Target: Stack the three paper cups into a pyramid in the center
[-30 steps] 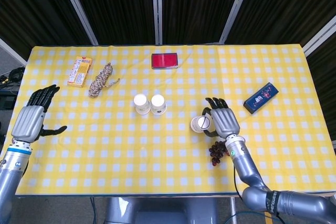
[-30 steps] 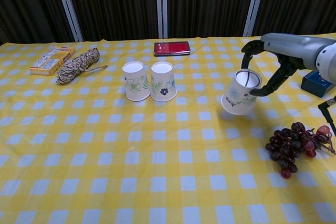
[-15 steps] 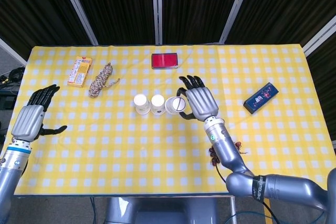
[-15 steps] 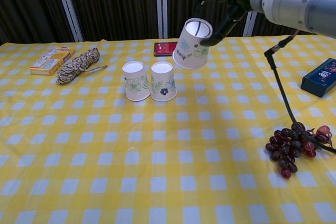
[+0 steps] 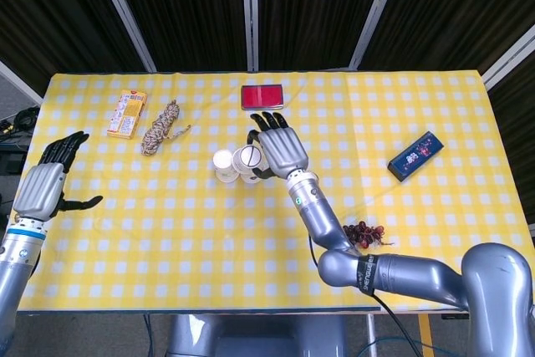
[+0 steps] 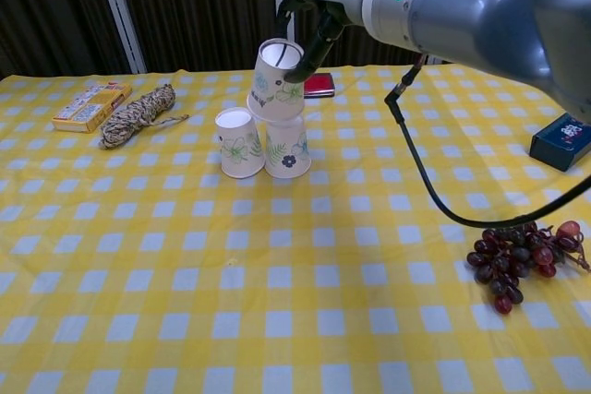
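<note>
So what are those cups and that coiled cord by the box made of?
Cups: probably matte paper, white with printed flowers; the right hand holds the third. Cord: seemingly braided fibre rope, speckled tan and dark.

Right hand (image 5: 278,152) gripping, left hand (image 5: 38,190) seemingly spread.

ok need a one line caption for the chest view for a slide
Right robot hand holds the third paper cup just above two upside-down cups standing side by side on the yellow checked table.

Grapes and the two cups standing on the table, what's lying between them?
Nothing but bare checked tablecloth lies between the grapes and the two standing cups; the chest view shows it.
</note>
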Controlling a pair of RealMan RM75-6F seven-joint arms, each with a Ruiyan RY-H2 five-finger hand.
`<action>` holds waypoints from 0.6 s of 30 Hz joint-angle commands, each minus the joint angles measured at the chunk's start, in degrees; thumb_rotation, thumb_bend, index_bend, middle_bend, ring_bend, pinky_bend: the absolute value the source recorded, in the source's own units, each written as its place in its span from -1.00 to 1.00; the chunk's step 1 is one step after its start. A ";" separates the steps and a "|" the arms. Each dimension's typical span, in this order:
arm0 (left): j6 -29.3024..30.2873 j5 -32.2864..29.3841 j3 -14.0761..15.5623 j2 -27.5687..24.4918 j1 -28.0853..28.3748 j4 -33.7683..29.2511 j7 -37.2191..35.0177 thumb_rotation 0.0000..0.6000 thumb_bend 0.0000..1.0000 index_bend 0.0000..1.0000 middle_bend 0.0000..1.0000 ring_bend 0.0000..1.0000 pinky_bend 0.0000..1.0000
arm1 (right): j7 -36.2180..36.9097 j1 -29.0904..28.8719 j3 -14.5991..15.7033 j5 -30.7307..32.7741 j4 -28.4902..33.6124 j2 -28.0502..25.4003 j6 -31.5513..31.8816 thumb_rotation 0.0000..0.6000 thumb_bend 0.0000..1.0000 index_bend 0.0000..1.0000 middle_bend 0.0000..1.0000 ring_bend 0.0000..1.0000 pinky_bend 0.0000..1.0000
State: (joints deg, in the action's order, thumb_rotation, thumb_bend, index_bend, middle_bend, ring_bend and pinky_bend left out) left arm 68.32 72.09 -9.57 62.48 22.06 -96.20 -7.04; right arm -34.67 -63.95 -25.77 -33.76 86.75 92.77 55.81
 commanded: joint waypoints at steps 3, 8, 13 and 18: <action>-0.62 -0.51 -0.20 -0.09 0.11 0.33 -0.36 1.00 -0.72 -1.00 -1.00 -1.00 -1.00 | 0.75 -2.40 -0.49 1.34 -3.15 1.84 -1.78 1.00 -0.66 -0.08 -0.82 -1.00 -1.00; -1.31 -1.19 -0.44 -0.08 0.24 0.74 -0.60 1.00 -0.72 -1.00 -1.00 -1.00 -1.00 | 1.60 -3.97 0.01 2.05 -5.82 3.34 -2.86 1.00 -0.66 -0.08 -0.82 -1.00 -1.00; -1.69 -1.51 -0.62 -0.01 0.33 0.99 -0.78 1.00 -0.72 -1.00 -1.00 -1.00 -1.00 | 3.04 -4.79 0.36 1.61 -8.28 4.59 -3.35 1.00 -0.66 -0.08 -0.82 -1.00 -1.00; -2.29 -2.06 -0.80 0.03 0.47 1.32 -0.96 1.00 -0.72 -1.00 -1.00 -1.00 -1.00 | 3.79 -5.42 0.84 1.50 -9.62 5.23 -4.02 1.00 -0.67 -0.08 -0.82 -1.00 -1.00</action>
State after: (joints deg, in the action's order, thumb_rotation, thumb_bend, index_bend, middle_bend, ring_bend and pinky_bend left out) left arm 66.09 70.09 -10.35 62.51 22.51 -94.91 -7.98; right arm -30.95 -69.21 -25.07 -32.21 77.33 97.85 51.89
